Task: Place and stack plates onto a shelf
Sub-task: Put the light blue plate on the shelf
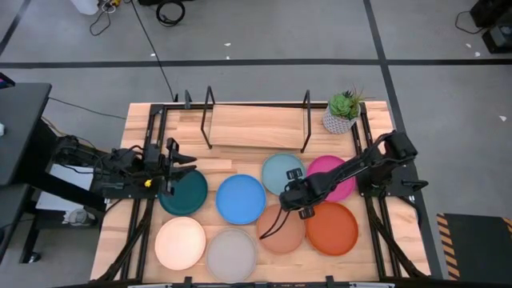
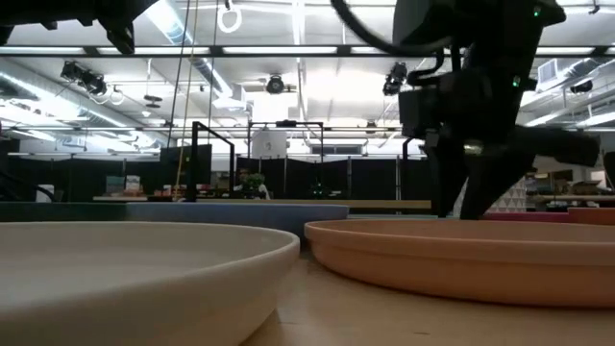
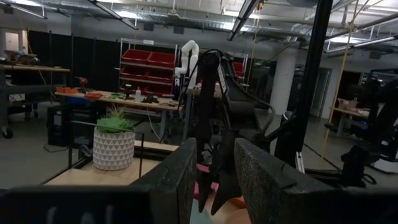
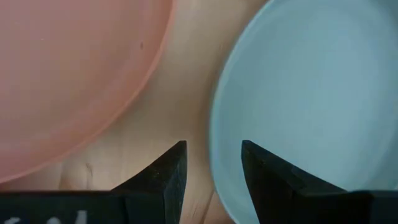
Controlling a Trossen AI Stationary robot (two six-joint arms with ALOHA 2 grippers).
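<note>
Eight plates lie flat on the wooden table: dark teal (image 1: 182, 192), blue (image 1: 241, 199), light blue (image 1: 280, 171), magenta (image 1: 334, 176), peach (image 1: 280, 230), orange-red (image 1: 331, 228), cream (image 1: 180, 242) and grey (image 1: 232, 254). The shelf (image 1: 256, 128) stands at the far edge with nothing on it. My right gripper (image 1: 298, 197) points steeply down, open. In its wrist view the gripper (image 4: 213, 163) hangs over the light blue plate's near rim (image 4: 214, 134), the peach plate (image 4: 68, 74) beside it. My left gripper (image 1: 178, 164) waits open above the dark teal plate's far edge.
A small potted plant (image 1: 342, 112) stands at the far right, beside the shelf's right upright. Black frame rails run along the table's left and right sides. In the low view the grey plate (image 2: 144, 279) and the peach plate (image 2: 461, 259) fill the foreground.
</note>
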